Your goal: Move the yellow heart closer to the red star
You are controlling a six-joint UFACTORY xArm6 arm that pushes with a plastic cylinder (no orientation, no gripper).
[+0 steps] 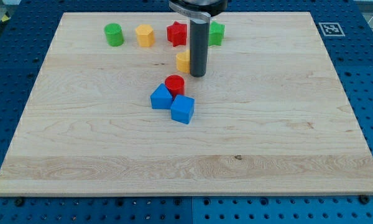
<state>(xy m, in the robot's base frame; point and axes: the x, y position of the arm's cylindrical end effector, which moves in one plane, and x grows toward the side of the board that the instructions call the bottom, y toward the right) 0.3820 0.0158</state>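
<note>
The yellow heart lies near the view's top centre, partly hidden by my rod. My tip rests on the board right against the heart's right side, slightly below it. The red star sits just above the heart, a short gap away, in the top row.
A green cylinder and a yellow hexagon block stand left of the star; a green block is to its right, partly behind the rod. Below the heart sit a red cylinder and two blue blocks. The wooden board lies on a blue perforated table.
</note>
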